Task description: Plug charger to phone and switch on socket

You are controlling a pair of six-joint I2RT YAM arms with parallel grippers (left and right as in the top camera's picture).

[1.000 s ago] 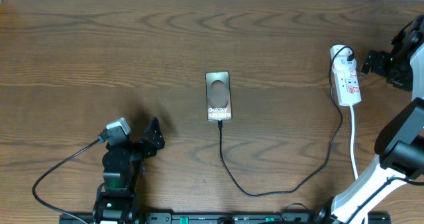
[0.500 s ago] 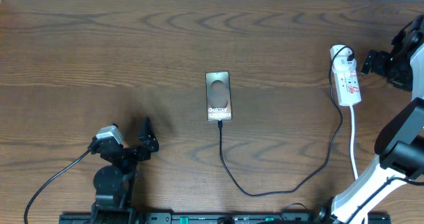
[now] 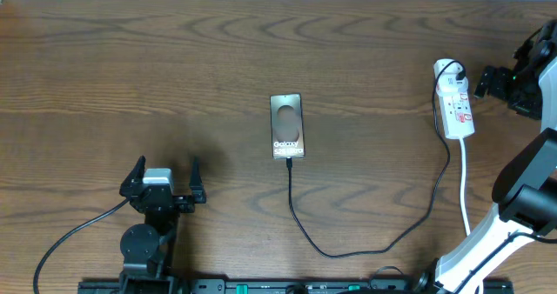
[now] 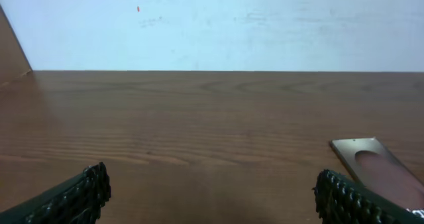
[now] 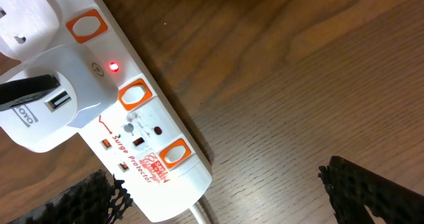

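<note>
Wide open and empty, the left gripper [image 3: 165, 168] faces the phone [image 3: 286, 125] ahead to its right, the charger [image 3: 348, 250] seemingly plugged in, while the equally agape right gripper [image 5: 218, 187] hangs just beside the socket [image 5: 142, 128], whose red lamp [image 5: 114, 67] is lit, suggesting the job is done.

A: Left arm [image 3: 144, 242] is showing all black, round joint, grey-white box [image 3: 157, 176] on top, thin black cable [image 3: 87, 223] trailing off it.
B: Right arm [image 3: 513, 211] is showing white shells, black joints. Fingers [image 4: 73, 197] are looking black, knobbly-textured.
</note>
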